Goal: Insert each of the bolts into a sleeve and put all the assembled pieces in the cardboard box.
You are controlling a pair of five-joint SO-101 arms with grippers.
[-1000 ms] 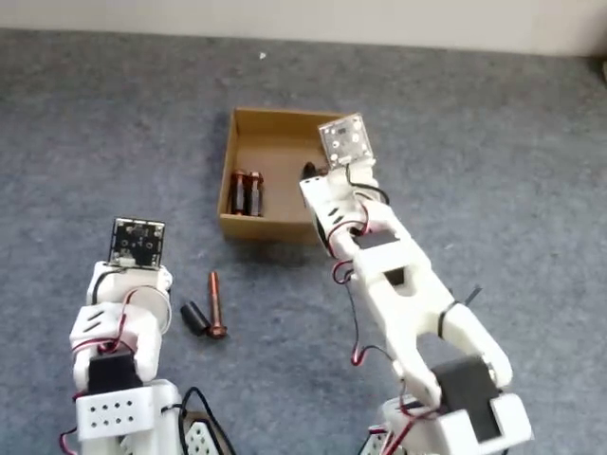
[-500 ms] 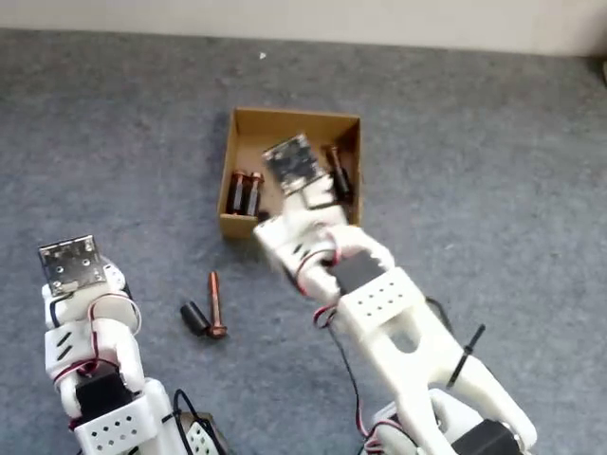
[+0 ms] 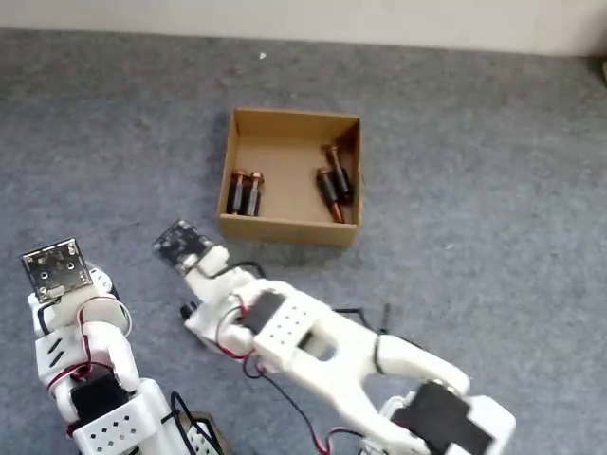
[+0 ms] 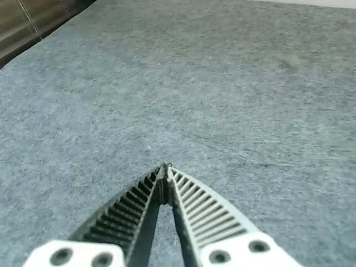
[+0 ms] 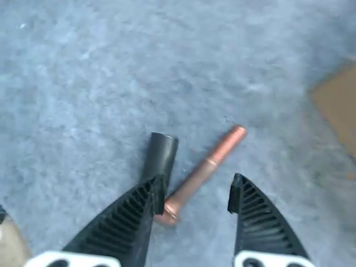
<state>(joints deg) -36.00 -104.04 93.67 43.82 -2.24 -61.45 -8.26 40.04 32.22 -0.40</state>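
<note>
A copper bolt (image 5: pixel 203 168) lies on the grey carpet with a black sleeve (image 5: pixel 161 155) right beside its head end. My right gripper (image 5: pixel 197 189) hangs open just above them, the bolt's head between its fingertips. In the high view my right arm (image 3: pixel 285 332) stretches leftward over that spot, below the cardboard box (image 3: pixel 285 229). Inside the box, assembled pieces lie at the left wall (image 3: pixel 245 192) and near the right wall (image 3: pixel 334 184). My left gripper (image 4: pixel 165 170) is shut on nothing over bare carpet; its arm (image 3: pixel 81 332) stands at the lower left.
A corner of the cardboard box (image 5: pixel 340 105) shows beyond the bolt in the right wrist view. Grey carpet (image 3: pixel 493 218) stretches open to the right of the box and above it. A wall edge (image 3: pixel 379 24) runs along the back.
My right arm has swung from above the box down and left to above the loose bolt and sleeve, uncovering pieces at the box's right wall. My left arm drew back toward the left.
</note>
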